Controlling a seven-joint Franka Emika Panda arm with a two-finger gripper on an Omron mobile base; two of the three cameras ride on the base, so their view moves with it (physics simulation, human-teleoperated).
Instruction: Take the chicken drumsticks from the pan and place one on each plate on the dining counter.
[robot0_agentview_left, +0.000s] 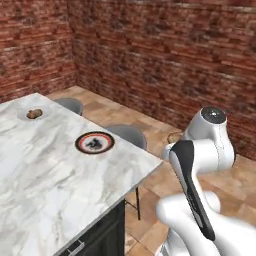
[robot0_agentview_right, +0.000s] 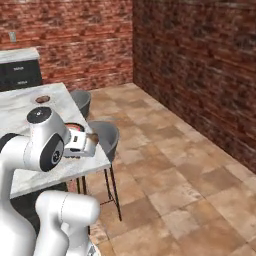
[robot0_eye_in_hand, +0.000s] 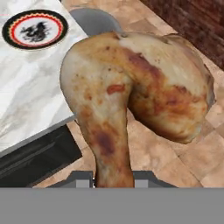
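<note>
Tool (robot0_eye_in_hand: 113, 180) tips behind gripped drumstick (robot0_eye_in_hand: 131, 96)

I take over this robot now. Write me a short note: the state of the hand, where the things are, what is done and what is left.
Hand: shut on a drumstick, held off the dining counter's corner, above the floor.
Other drumstick: already lying on the pale plate at the far end of the counter.
Red-rimmed plate: on the counter near its edge, no drumstick on it.
Done: one plate served, second drumstick picked up.
Left: bring the held drumstick over the red-rimmed plate, set it down, release.
</note>
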